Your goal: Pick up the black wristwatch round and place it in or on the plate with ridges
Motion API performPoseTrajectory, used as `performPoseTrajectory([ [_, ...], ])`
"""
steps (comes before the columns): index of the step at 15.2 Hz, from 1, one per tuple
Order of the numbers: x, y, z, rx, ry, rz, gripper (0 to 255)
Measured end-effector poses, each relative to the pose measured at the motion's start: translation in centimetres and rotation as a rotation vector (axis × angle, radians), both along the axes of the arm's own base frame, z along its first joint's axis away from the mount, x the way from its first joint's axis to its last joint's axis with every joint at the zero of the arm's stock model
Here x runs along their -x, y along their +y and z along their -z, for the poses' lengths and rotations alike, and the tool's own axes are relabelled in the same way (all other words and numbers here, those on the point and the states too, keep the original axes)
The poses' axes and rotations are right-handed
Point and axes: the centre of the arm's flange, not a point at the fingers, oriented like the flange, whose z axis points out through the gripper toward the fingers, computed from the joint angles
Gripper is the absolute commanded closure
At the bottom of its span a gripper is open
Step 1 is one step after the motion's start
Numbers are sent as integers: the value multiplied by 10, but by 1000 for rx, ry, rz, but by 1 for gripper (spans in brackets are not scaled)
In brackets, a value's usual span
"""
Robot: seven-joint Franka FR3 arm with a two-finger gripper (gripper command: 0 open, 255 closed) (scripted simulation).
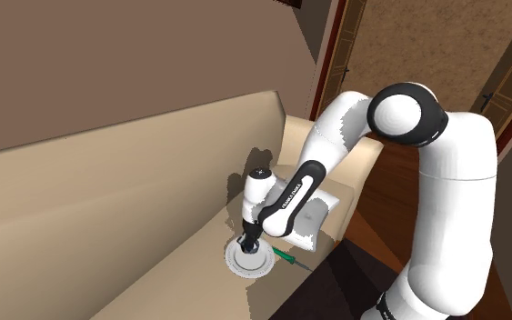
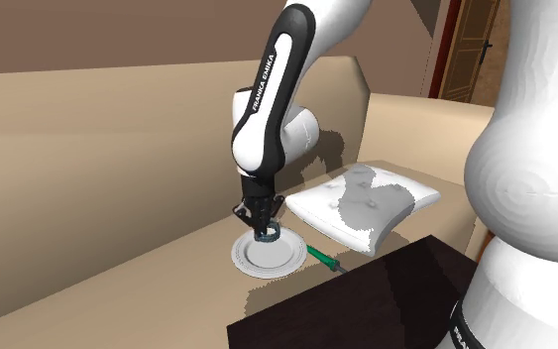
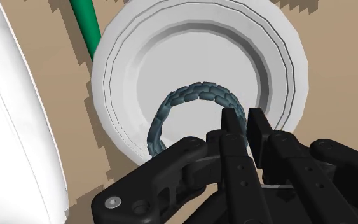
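The wristwatch (image 3: 196, 95) shows as a loop of dark blue-grey links. My black gripper (image 3: 246, 124) is shut on one side of this band, and the loop hangs just over the middle of the plate. The plate (image 3: 117, 57) is round and white with ridged rings on its rim, and lies on the tan couch seat. In the shoulder view the gripper (image 1: 247, 244) points straight down at the plate (image 1: 234, 266). In the second exterior view the gripper (image 2: 267, 231) holds the watch (image 2: 270, 238) right above the plate (image 2: 250, 263).
A green-handled screwdriver (image 2: 323, 258) lies on the seat just beside the plate. A white cushion (image 2: 366, 203) rests on the couch behind it. A dark low table (image 2: 366, 307) stands in front of the couch. The tan backrest (image 1: 108, 173) rises behind the plate.
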Motion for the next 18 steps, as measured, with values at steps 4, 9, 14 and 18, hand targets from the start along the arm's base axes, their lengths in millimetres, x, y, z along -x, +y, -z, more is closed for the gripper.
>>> performPoseTrajectory([
  [4,0,0,20,0,0,0,255],
  [9,0,-1,44,0,0,0,255],
  [14,1,1,46,-1,-1,-3,255],
  [18,0,0,47,0,0,-1,0],
])
